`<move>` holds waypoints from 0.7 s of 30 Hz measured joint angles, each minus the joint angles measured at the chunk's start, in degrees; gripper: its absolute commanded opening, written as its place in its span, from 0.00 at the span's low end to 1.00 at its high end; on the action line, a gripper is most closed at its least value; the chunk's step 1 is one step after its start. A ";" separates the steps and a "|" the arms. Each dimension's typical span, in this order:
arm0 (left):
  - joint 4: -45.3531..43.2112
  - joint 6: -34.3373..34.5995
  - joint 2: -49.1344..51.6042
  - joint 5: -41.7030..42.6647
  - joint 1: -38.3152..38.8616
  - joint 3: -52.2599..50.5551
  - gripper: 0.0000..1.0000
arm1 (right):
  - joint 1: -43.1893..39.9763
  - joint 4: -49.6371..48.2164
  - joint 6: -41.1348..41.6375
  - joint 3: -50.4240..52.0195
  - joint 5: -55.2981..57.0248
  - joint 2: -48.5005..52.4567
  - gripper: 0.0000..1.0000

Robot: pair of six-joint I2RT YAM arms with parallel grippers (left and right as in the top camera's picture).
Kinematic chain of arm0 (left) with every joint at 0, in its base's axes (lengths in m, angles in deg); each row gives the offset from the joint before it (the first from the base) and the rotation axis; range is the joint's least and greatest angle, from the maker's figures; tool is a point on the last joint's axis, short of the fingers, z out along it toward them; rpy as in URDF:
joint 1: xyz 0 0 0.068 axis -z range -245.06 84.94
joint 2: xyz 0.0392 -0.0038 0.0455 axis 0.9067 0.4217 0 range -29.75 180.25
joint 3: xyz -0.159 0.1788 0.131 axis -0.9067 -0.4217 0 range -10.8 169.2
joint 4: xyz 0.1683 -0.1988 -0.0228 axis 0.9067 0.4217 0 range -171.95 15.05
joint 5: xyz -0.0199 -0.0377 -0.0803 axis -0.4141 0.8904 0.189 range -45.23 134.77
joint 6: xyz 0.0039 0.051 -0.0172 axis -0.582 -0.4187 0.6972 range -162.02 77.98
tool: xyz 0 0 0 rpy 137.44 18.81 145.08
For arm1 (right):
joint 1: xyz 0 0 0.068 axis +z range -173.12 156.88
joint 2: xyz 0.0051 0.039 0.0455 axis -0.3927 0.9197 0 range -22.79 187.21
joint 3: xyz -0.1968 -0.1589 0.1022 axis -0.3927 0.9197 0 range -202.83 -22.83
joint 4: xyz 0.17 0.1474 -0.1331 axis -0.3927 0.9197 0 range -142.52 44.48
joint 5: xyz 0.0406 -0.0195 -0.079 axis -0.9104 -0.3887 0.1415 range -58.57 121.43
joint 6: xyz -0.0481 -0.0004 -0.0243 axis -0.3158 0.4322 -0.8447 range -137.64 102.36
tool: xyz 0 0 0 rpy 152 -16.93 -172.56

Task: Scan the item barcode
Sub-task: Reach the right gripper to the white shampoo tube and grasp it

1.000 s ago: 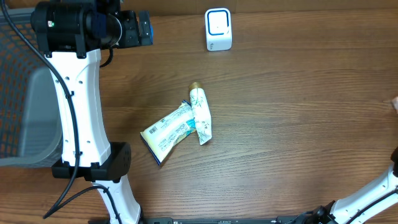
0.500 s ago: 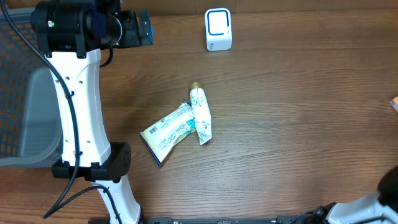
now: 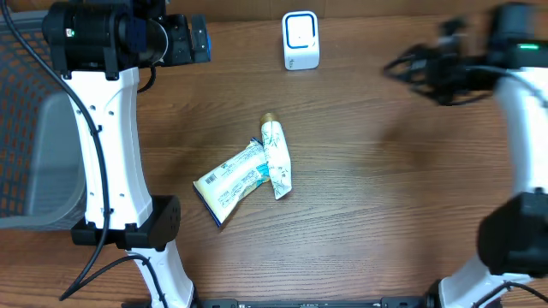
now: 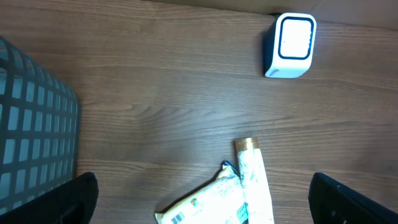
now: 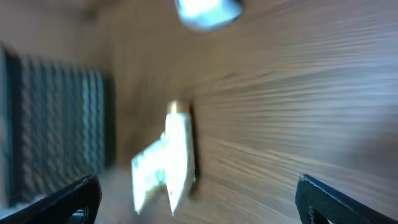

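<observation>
Neither arm has hold of anything yet, so the step in hand looks like the approach and pick-up. The 2 candidate items lie together mid-table (image 3: 411, 171): a pale tube (image 3: 275, 158) with its gold cap pointing toward the scanner (image 3: 300, 40), and a flat printed packet (image 3: 231, 182) angled off to its left, its end touching the tube. The scanner stands well apart from them at the far edge, its blue-ringed window facing up. A mesh basket (image 3: 17, 103) sits at the left edge.

The left gripper (image 4: 200, 190) hangs high over the table with its fingers spread wide and nothing between them. The right gripper (image 5: 196, 190) is also spread and empty; its wrist view is smeared by motion, so finer detail there is unreadable.

To do this well, pick 1 item only: come down on the packet's free end or the tube's body, away from where they touch, so the other is not dragged. Grip by the edges, leaving the printed code uncovered. A barcode-like patch seems to show near the packet's lower end in the left wrist view. Then present that face squarely to the scanner window.
</observation>
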 measured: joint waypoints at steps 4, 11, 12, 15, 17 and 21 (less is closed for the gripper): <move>-0.02 0.00 0.00 0.00 0.00 0.00 1.00 | 12.74 -5.60 1.03 2.05 4.72 1.92 1.00; -0.02 0.00 0.00 0.00 0.00 0.00 1.00 | 26.64 -10.71 6.23 2.60 15.82 7.54 1.00; 0.00 0.00 0.00 0.00 0.00 0.00 1.00 | 28.15 -10.82 6.45 2.60 17.55 8.26 1.00; -0.02 0.00 0.00 0.00 0.00 0.00 1.00 | 33.16 -10.91 7.21 2.62 23.58 10.56 1.00; 0.00 0.00 0.00 0.00 0.00 0.00 1.00 | 36.17 -10.97 8.04 2.64 27.91 11.85 1.00; -0.02 0.00 0.00 0.00 0.00 0.00 1.00 | 41.44 -12.87 9.55 2.73 35.17 13.20 0.86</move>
